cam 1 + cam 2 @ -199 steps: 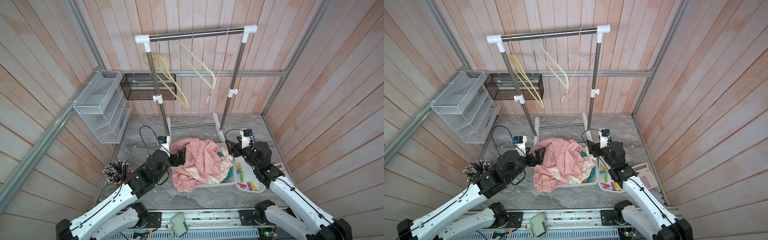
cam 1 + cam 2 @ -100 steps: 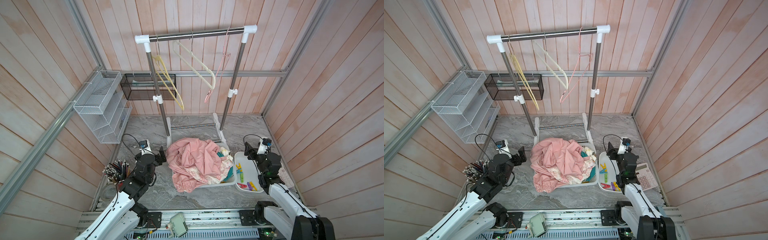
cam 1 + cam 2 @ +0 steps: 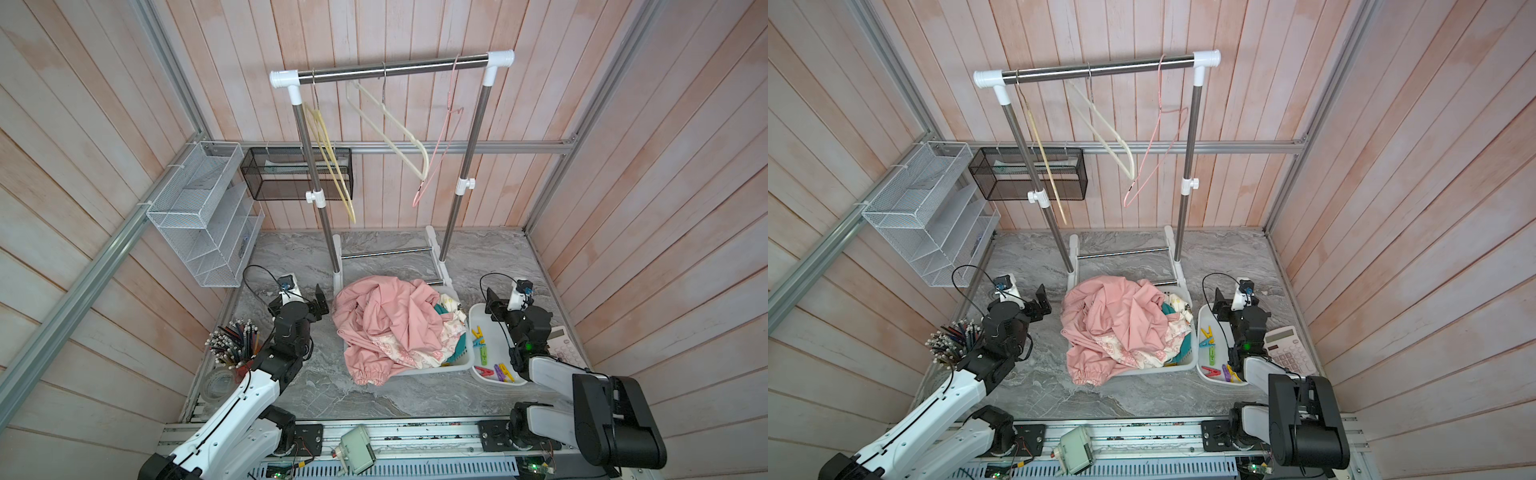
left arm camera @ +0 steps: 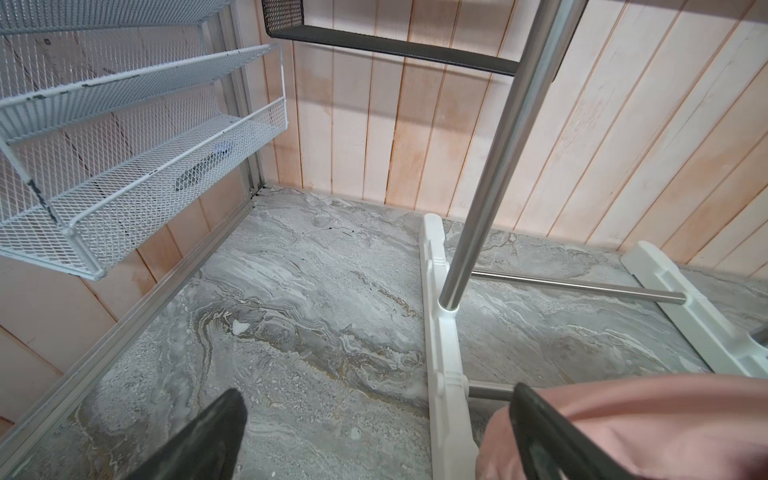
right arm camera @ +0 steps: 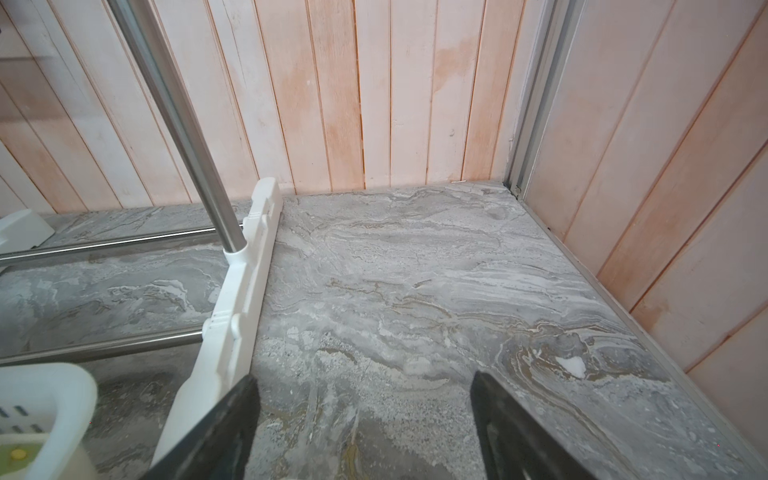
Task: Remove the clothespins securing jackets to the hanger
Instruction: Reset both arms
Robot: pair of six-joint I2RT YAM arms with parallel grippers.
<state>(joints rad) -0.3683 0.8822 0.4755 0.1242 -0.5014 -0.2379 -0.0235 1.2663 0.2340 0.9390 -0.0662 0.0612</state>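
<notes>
Shows clothespins [image 3: 483,355], small clips in yellow, blue, green, red and purple, loose in a white tray [image 3: 492,328]. Just beside, jackets [image 3: 390,320] heaped in a basket [image 3: 461,366], pink on top, cream print and teal peeking out. Above, bare hangers [image 3: 425,164] on the rack [image 3: 390,68]. Left gripper [image 4: 374,436] spread wide, empty, beside the pink cloth; right gripper [image 5: 365,428] spread, empty, over the table [image 5: 415,270].

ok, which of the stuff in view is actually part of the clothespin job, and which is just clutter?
Job:
- clothespins in the small white tray
- jackets heaped in the basket
- bare hangers on the rack

Clutter:
- pencils
- calculator
- white wire shelf
- black mesh bin
- tape roll
</notes>
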